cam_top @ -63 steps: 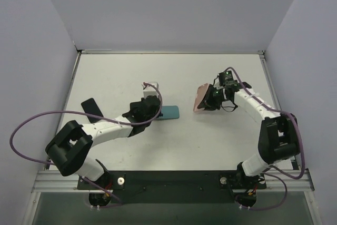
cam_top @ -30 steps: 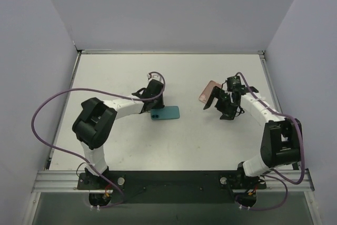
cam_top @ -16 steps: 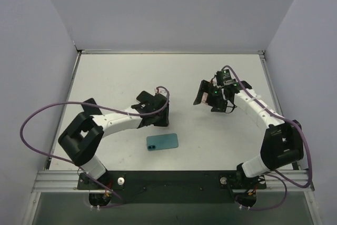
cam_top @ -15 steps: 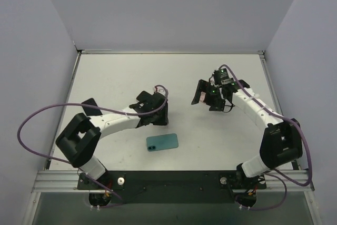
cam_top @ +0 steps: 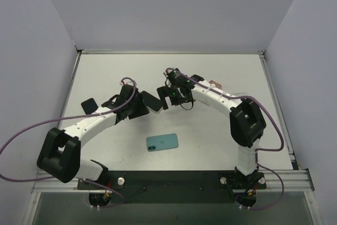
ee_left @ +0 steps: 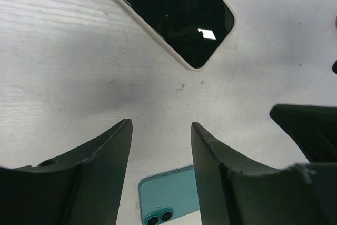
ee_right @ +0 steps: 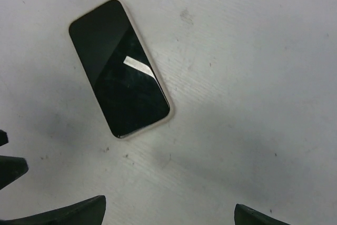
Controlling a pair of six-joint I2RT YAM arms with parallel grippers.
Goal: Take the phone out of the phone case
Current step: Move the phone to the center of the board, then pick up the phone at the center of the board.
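only the right arm has swung in toward the middle of the counter (cam_top: pixel 105 72) since half a second ago, while the teal item (cam_top: pixel 162 142) with two lens rings has stayed near the front edge. left pincer (ee_left: pixel 160 130) stands partly open with nothing between its fingers; right pincer (ee_right: pixel 168 206) is spread wide, also empty. phone (ee_right: pixel 120 68) lies flat, dark screen up, pale rim round it, between the two pincers and touched by neither; whether that rim is a case cannot be told

White tubular links on the left arm (cam_top: pixel 92 121) and right arm (cam_top: pixel 213 96) — chunky black joints, scuffed dark fingers (ee_left: pixel 100 156) — each trailing a looping purple cable (cam_top: pixel 29 129).
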